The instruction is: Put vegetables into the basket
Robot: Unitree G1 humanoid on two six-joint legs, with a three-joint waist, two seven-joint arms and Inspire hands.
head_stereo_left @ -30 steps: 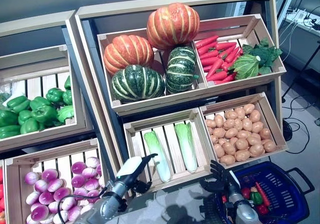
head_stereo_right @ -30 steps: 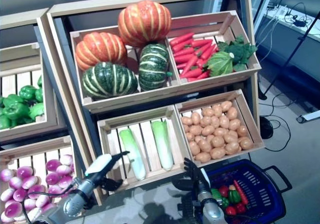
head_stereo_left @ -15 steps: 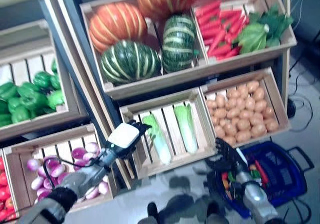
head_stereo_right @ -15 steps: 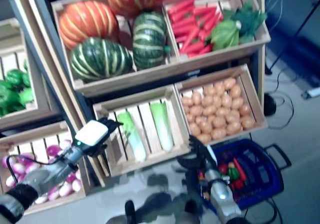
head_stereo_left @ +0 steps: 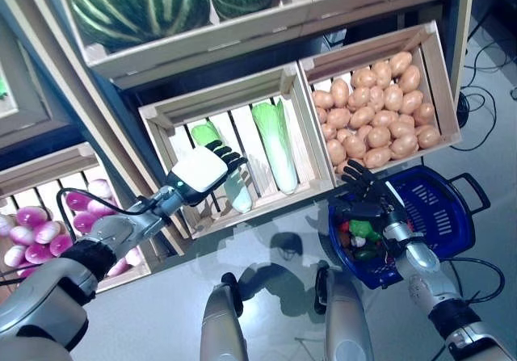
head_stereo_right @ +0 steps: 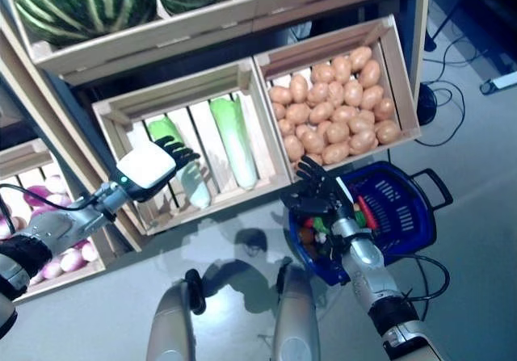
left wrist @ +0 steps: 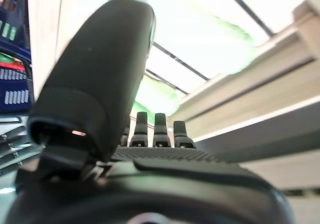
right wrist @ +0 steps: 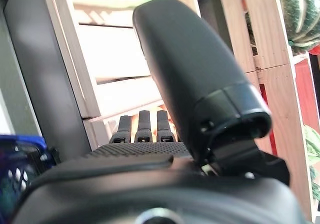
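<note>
The crates [head_stereo_left: 226, 102] are made of pale bare wood with a dull, matt look, and the one in the middle has flat wooden slats at the bottom. The basket [head_stereo_left: 440, 216] on the right is blue plastic with a grid of small holes and a black handle, and the cabbages [head_stereo_left: 275, 147] look smooth and a bit shiny, like plastic toys. The potatoes [head_stereo_left: 376, 119] have a smooth tan skin, the big green pumpkin [head_stereo_left: 133, 6] is glossy, and the floor [head_stereo_left: 161, 312] is smooth grey and shines enough to show reflections.
</note>
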